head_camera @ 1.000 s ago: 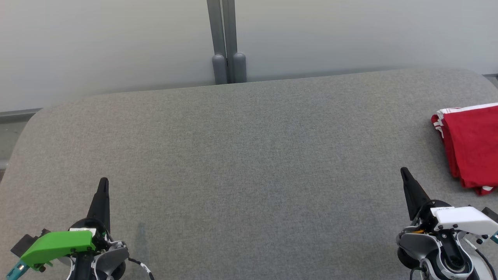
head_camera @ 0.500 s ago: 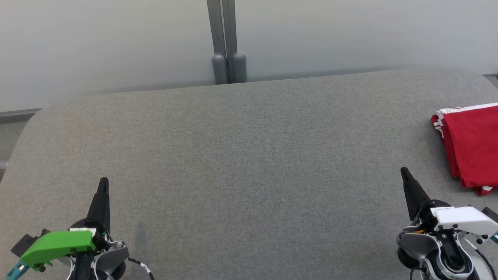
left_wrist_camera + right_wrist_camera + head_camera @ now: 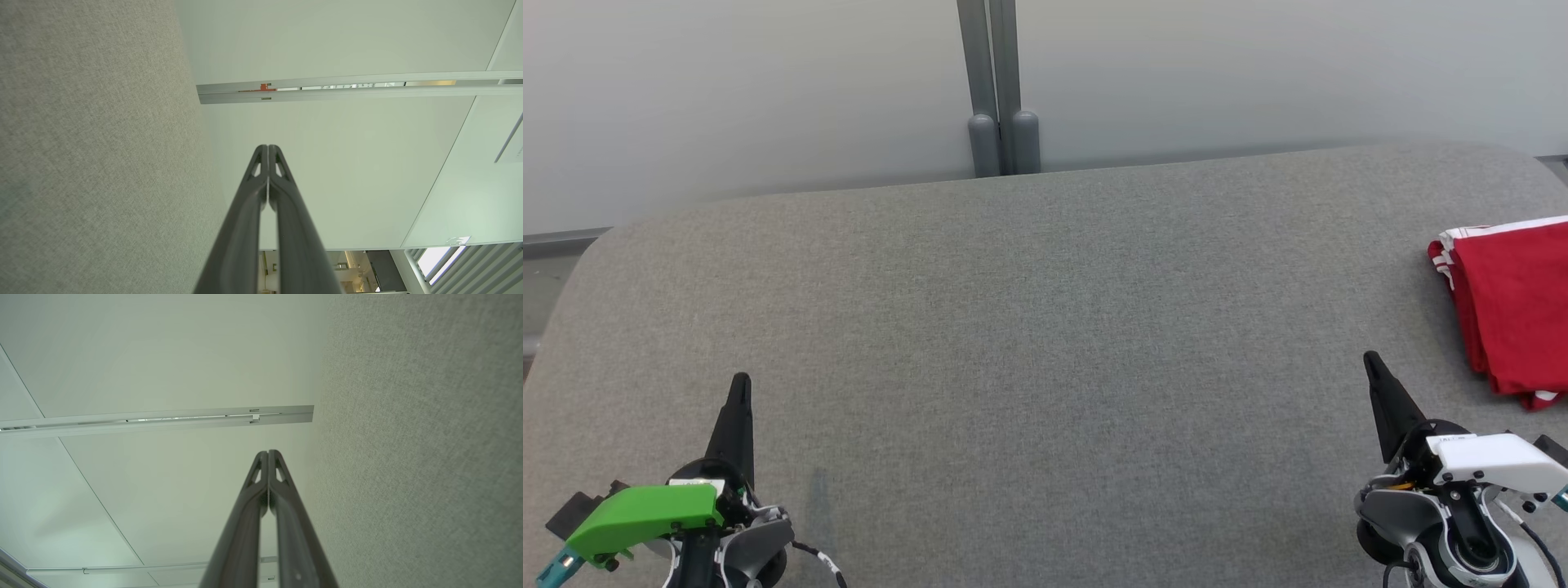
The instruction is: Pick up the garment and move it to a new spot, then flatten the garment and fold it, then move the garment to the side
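The garment (image 3: pixel 1515 306) is red with white trim, folded into a compact stack at the right edge of the grey padded table (image 3: pixel 1045 327), cut off by the head view's border. My left gripper (image 3: pixel 740 384) rests at the lower left, fingers pressed together and empty; the left wrist view shows the same gripper (image 3: pixel 268 147) shut, tips touching. At the lower right my right gripper (image 3: pixel 1372 359) is shut too, a short way left of and nearer than the garment; its tips (image 3: pixel 268 452) meet with nothing between them.
A pale wall runs behind the table, with a grey vertical post (image 3: pixel 1001 90) at its middle. Both far corners of the table are rounded. A strip of floor (image 3: pixel 547 269) lies off the table's left end.
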Robot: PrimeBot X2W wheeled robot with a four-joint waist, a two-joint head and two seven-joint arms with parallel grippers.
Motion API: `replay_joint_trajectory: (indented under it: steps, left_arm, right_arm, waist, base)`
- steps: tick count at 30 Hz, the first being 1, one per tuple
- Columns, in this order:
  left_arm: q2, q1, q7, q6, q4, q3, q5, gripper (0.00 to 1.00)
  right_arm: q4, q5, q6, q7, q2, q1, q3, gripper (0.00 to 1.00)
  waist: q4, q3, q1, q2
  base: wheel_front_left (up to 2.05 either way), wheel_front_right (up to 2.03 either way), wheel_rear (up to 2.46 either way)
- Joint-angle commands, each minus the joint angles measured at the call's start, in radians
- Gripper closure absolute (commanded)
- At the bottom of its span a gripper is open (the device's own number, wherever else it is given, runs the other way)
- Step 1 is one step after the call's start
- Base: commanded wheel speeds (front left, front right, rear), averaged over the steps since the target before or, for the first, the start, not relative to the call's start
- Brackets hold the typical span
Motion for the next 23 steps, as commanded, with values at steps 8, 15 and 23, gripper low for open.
replay_joint_trajectory:
  steps: [8,15,23]
  left_arm:
    - [0.008,-0.012,0.003,-0.005,0.001,0.003,-0.001,1.0]
    - [0.008,-0.012,0.003,-0.005,0.001,0.003,-0.001,1.0]
    - [0.008,-0.012,0.003,-0.005,0.001,0.003,-0.001,1.0]
  right_arm:
    - [-0.005,0.007,0.0,0.003,-0.001,-0.005,-0.002,1.0]
    - [-0.005,0.007,0.0,0.003,-0.001,-0.005,-0.002,1.0]
    - [-0.005,0.007,0.0,0.003,-0.001,-0.005,-0.002,1.0]
  waist:
    - [0.0,0.0,0.0,0.0]
    - [0.0,0.0,0.0,0.0]
    - [0.0,0.0,0.0,0.0]
  base:
    - [0.0,0.0,0.0]
    - [0.0,0.0,0.0]
    - [0.0,0.0,0.0]
